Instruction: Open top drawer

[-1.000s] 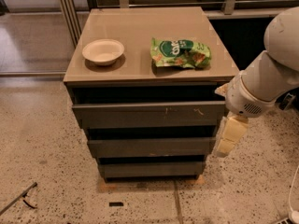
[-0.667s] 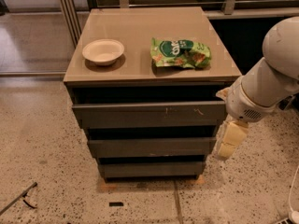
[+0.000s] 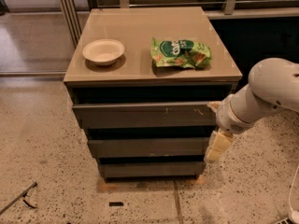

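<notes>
shows top drawer (image 3: 145,115) just under the table's (image 3: 140,36) front edge, pale scratches right of centre. finds gripper (image 3: 218,144) below the front right corner, beside the drawer fronts. spots bowl (image 3: 103,52) near left edge, green snack bag (image 3: 180,53) near right edge.

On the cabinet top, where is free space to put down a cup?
The cabinet top is bare along its back half, behind the white bowl and the green chip bag, and in the gap between them. It is crowded off the front right corner: the gripper hangs just below the right end of the top drawer.
</notes>
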Controlling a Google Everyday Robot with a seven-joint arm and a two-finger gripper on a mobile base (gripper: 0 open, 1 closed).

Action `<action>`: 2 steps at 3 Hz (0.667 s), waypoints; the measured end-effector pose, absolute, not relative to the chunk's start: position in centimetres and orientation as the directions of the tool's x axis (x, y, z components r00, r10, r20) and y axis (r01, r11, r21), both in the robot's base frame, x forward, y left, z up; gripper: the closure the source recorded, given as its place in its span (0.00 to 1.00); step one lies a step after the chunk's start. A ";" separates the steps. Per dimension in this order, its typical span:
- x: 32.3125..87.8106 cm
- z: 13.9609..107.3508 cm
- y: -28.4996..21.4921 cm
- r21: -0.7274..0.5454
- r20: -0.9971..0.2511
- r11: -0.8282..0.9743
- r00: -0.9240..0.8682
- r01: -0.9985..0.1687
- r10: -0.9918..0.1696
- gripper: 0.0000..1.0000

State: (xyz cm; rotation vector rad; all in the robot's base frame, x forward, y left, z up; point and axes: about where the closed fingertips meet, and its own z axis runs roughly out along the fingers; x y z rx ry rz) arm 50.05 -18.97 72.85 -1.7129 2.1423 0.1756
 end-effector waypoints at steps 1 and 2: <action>53.2 68.5 -17.8 -0.140 -0.436 0.214 -0.133 -0.967 -0.890 0.00; 53.2 68.5 -17.8 -0.141 -0.436 0.213 -0.133 -0.967 -0.890 0.00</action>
